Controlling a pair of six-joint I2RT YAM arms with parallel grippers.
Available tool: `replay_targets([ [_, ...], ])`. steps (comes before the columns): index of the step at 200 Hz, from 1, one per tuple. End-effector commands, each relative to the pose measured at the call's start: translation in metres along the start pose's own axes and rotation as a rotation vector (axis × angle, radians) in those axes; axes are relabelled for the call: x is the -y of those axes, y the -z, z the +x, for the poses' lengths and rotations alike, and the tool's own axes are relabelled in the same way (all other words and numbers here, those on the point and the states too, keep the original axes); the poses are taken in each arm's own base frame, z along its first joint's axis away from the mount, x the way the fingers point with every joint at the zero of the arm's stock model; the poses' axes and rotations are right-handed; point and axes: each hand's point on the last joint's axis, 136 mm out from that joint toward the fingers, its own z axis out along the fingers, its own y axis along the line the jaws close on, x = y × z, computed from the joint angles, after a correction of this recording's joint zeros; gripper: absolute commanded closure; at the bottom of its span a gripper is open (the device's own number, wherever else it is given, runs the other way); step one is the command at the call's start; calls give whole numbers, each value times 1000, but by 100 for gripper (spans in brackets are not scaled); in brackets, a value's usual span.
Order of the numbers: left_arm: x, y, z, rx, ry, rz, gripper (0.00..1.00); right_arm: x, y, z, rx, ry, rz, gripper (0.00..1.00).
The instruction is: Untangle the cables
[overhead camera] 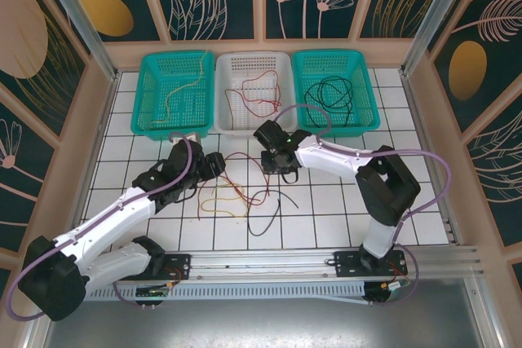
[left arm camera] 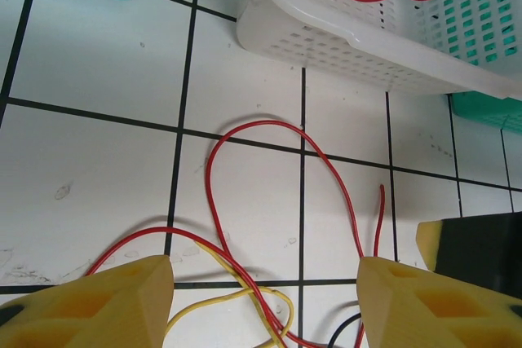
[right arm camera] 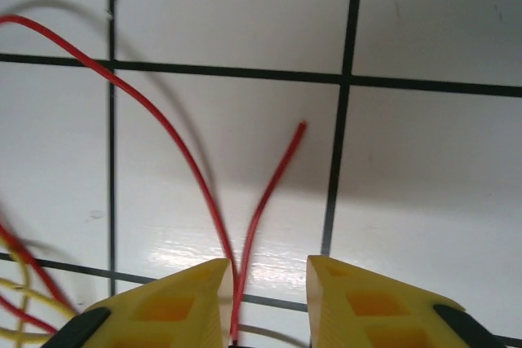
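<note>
– Cables (overhead camera: pixel 238 191) first: where are the loose ones lying?
– On the white tiled table (overhead camera: pixel 147 226), in a tangle between the two grippers, in front of three baskets. A red cable (left arm camera: pixel 208 177), a yellow cable (left arm camera: pixel 236 291) and a black cable (overhead camera: pixel 263 221) cross one another there.
– And the baskets?
– The left teal basket (overhead camera: pixel 145 91) has a yellow wire in it, the white basket (overhead camera: pixel 223 95) a red one, and the right teal basket (overhead camera: pixel 367 95) a black one.
– What about the left gripper?
– The left gripper (left arm camera: pixel 265 270) hangs over the left side of the tangle with its yellow fingers (left arm camera: pixel 90 303) wide apart. The red cable's loop lies on the tiles between them, and the yellow cable curls just below it. It has hold of nothing.
– And the right gripper?
– The right gripper (right arm camera: pixel 267 270) is low over the tiles at the right side of the tangle, with only a narrow gap between its fingers. Two strands of the red cable run down into that gap, and one ends in a free tip on the tile. The gap looks wider than the wire, so it isn't clamped.
</note>
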Motion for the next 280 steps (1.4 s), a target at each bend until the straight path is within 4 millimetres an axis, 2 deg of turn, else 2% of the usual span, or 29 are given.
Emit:
replay_targets([
  [1, 2, 4, -4, 22, -9, 23, 39, -6, -15, 0, 9, -22, -9, 73],
  [40, 6, 7, -8, 32, -7, 36, 39, -17, -31, 10, -30, -14, -32, 75],
  [66, 6, 8, -9, 39, -12, 34, 39, -10, -38, 20, -57, -30, -2, 77],
  [111, 10, 10, -13, 51, -10, 53, 39, -6, -44, 24, -80, -37, 25, 81],
  [158, 12, 12, -13, 56, -12, 66, 39, -3, -38, 24, -59, -47, 38, 100],
  [184, 23, 15, -17, 65, -15, 119, 38, -15, -2, 6, 62, -31, 1, 100],
  [222, 64, 29, -37, 122, -27, 299, 38, -44, 93, -40, 299, 11, -81, 100],
  [241, 90, 40, -46, 147, -38, 427, 31, -54, 140, -61, 399, 16, -126, 100],
  [280, 144, 82, -73, 251, -82, 696, 24, -64, 237, -99, 630, 20, -247, 100],
])
